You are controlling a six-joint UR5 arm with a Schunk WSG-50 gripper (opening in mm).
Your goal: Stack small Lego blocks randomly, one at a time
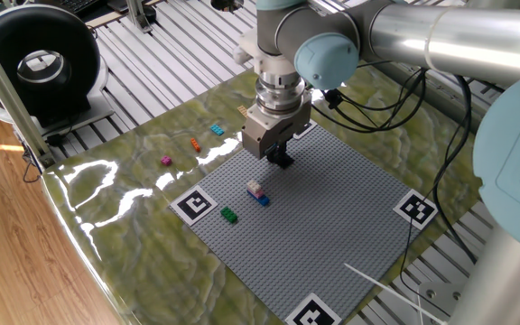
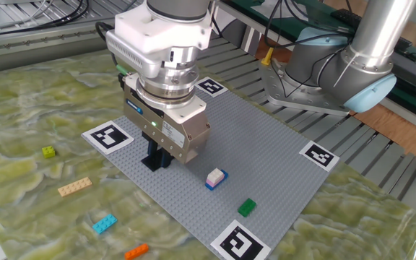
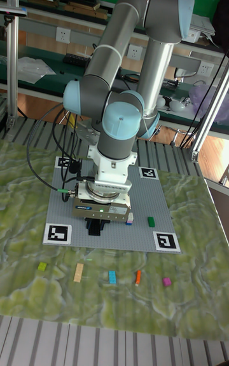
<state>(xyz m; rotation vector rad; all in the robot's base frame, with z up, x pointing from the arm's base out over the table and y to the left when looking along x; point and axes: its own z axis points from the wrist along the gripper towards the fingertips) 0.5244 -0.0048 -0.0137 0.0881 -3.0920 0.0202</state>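
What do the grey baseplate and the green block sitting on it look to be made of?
Grey baseplate: seemingly matte moulded plastic, going by its fine, regular stud grid and lack of glare. Green block: likely hard, slightly glossy plastic, with saturated uniform colour and crisp edges.

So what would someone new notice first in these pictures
The big grey arm fills the scene, its hand lowered onto the large grey baseplate, fingertips at a dark flat plate. Beside it on the baseplate sits a white-pink block on a blue block, with a green block nearby. More bright bricks lie scattered on the green marbled mat.
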